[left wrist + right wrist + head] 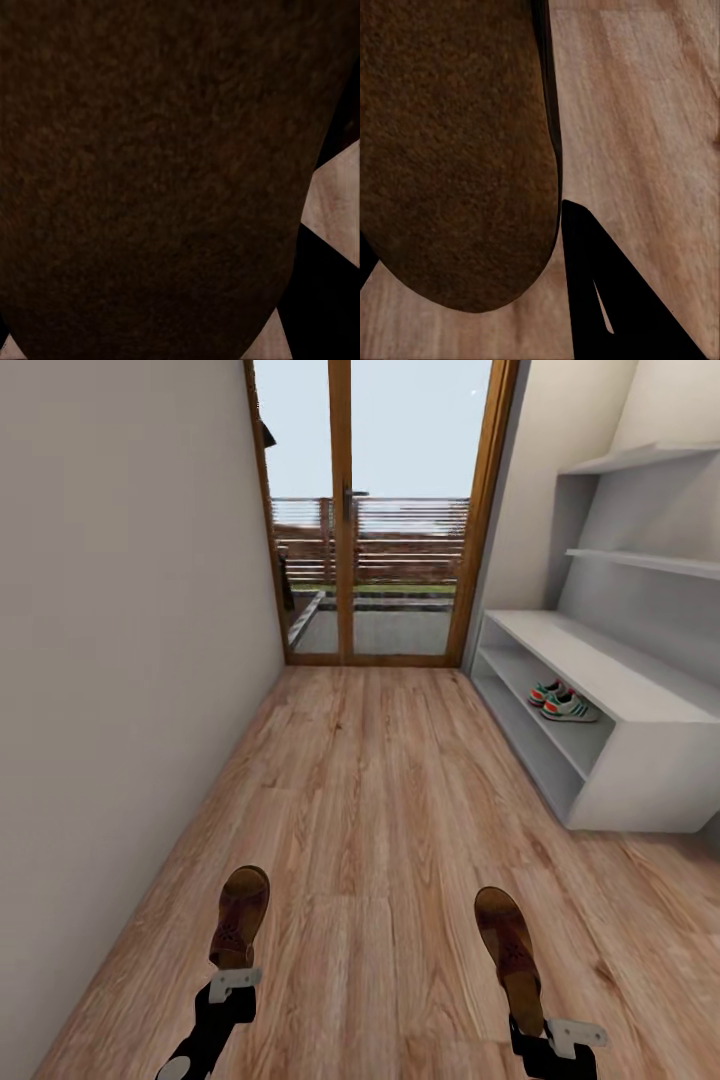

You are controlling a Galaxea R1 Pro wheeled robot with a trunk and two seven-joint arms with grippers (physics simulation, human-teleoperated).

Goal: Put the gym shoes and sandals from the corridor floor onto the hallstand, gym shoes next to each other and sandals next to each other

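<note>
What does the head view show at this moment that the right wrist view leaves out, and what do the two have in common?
Head view alone: the hallstand at the right wall with the two gym shoes side by side on a lower shelf, the glass door at the corridor's end, and the left hand carrying a sandal.

Right wrist view alone: a close look at the sandal's brown footbed beside one black finger.

Shared: the right hand holding the other sandal above the corridor floor.

Head view overlooks corridor floor (380, 780); wrist views press near sandals (240, 915).
</note>
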